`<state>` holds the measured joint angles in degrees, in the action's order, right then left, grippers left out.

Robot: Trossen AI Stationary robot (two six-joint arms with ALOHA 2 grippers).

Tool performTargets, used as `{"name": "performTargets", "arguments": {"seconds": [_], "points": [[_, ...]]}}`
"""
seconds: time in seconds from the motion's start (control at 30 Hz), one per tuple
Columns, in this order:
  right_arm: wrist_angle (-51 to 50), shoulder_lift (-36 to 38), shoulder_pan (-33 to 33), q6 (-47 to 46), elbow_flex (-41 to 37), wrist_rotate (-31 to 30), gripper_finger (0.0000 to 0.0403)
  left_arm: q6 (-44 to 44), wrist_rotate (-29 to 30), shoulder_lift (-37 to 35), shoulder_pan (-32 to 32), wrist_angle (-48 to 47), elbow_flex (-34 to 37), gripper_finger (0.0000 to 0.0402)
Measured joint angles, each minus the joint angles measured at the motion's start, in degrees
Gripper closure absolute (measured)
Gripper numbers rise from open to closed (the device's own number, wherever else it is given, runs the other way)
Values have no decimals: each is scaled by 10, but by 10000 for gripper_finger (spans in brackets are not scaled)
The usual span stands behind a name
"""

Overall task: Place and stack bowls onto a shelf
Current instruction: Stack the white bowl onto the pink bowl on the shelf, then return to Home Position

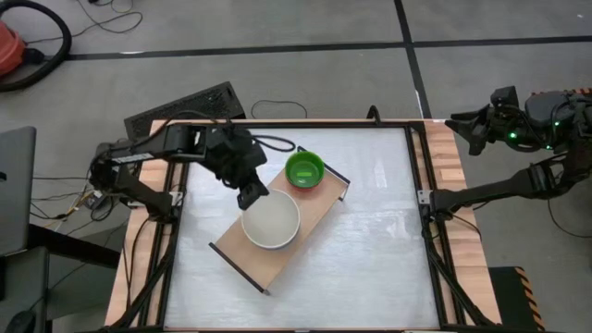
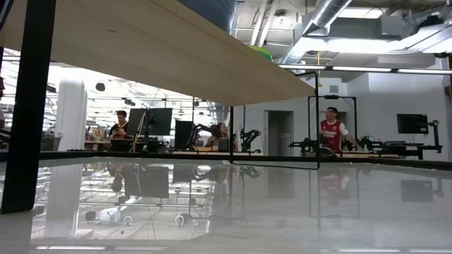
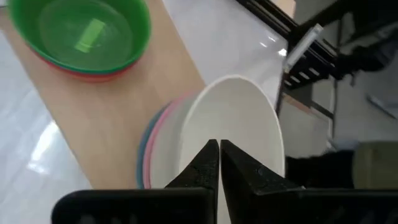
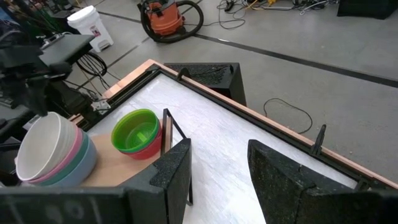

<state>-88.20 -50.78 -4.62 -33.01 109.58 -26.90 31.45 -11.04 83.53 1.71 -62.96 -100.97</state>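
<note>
The left arm reaches in from the table's left edge, bent at the elbow, its forearm stretched toward the middle of the table. The left gripper [image 1: 250, 194] points down and inward, and in its wrist view the two dark fingers [image 3: 205, 168] are pressed together with only a thin slit between them. The right arm is folded back beyond the table's right edge, outside the far right corner. The right gripper [image 4: 217, 177] hangs there with its fingers about half open.

Robotics lab: other arm rigs [image 2: 247, 137]
</note>
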Motion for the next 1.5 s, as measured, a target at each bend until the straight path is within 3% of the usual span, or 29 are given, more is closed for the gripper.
{"name": "performTargets", "arguments": {"seconds": [0.13,0.47,0.7,1.03,1.23,1.4,1.5], "points": [[0,0,0,0,0,0,220,-22,-51,0,23,-5,0,401],[0,0,0,0,0,0,220,-67,-101,11,49,-26,1,401],[0,0,0,0,0,0,220,-46,-128,4,64,13,66,401],[0,0,0,0,0,0,220,-33,-157,3,81,43,70,401],[0,0,0,0,0,0,220,-13,-154,-5,62,168,68,401],[23,0,0,47,0,4,220,1,-95,-3,45,268,69,401],[66,-1,0,106,10,63,220,10,-84,-36,44,343,69,401]]}}
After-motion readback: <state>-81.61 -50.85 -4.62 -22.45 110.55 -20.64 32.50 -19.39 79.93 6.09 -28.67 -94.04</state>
